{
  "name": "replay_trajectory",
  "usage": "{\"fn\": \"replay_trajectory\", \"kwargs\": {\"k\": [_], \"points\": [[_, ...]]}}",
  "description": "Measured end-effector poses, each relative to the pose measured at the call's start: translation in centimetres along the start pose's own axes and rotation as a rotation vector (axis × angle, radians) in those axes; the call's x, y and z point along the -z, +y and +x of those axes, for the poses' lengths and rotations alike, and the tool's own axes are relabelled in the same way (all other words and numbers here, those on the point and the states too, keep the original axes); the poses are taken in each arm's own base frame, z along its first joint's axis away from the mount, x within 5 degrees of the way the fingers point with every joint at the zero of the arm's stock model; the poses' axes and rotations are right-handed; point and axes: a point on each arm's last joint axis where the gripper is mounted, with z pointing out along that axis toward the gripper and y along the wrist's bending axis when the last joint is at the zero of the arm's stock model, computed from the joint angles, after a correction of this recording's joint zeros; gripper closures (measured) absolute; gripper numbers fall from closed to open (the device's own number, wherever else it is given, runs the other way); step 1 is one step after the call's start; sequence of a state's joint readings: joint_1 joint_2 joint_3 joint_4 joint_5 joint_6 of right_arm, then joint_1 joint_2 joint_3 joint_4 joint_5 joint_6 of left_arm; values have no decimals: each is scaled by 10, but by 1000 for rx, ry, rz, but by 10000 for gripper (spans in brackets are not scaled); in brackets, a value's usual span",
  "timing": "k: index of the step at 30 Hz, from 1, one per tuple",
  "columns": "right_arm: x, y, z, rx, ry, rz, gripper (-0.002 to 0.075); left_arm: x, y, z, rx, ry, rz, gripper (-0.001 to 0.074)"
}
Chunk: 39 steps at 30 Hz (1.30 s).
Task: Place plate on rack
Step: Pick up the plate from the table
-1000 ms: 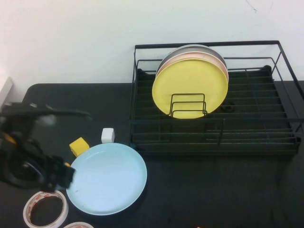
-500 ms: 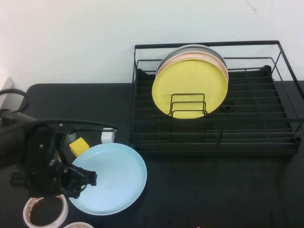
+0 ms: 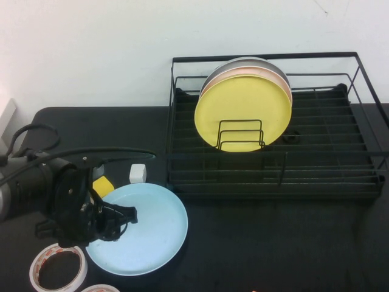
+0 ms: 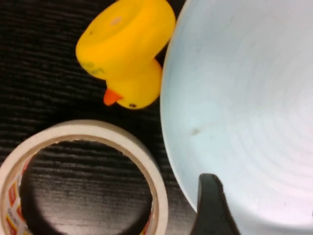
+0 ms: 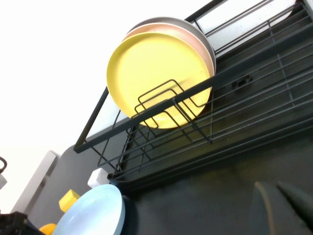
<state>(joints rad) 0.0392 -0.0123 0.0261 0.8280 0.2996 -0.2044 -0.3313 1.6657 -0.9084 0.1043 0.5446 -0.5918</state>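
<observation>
The light blue plate point(image 3: 152, 225) lies flat on the black table, front left of the black wire rack point(image 3: 267, 156). My left gripper point(image 3: 121, 222) is open and low over the plate's left rim. In the left wrist view one finger point(image 4: 210, 208) sits just inside the rim of the plate point(image 4: 244, 98); the other finger is out of frame. My right gripper point(image 5: 279, 203) is out of the high view; in the right wrist view it is shut, empty, and hangs over the table in front of the rack point(image 5: 254, 112), with the plate point(image 5: 95, 215) far off.
A yellow plate point(image 3: 243, 112) stands in the rack with a pink and a grey plate behind it. A yellow rubber duck point(image 4: 129, 54), a white cube point(image 3: 138, 173) and a tape roll point(image 3: 59, 267) lie close to the blue plate's left side.
My left arm has swung right and forward from the table's left edge. Its gripper now reaches over the blue plate's left rim. The plate has not moved.
</observation>
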Motion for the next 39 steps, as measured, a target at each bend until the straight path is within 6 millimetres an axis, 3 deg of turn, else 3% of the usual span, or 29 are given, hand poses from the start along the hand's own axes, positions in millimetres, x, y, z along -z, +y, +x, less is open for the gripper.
{"fn": "replay_trajectory", "kwargs": {"k": [10,19,29,34,39], "points": [[0,0,0,0,2,0,728,-14,30,-14,126,11,-21,345],[0,0,0,18,-2,0,728,-17,26,-20,77,-49,25,345],[0,0,-1,21,-6,1,728,-48,28,-13,74,29,-7,345],[0,0,-1,22,-6,1,728,-52,26,-14,95,27,5,346],[0,0,-1,22,-6,1,728,-52,24,-16,114,3,26,394]]}}
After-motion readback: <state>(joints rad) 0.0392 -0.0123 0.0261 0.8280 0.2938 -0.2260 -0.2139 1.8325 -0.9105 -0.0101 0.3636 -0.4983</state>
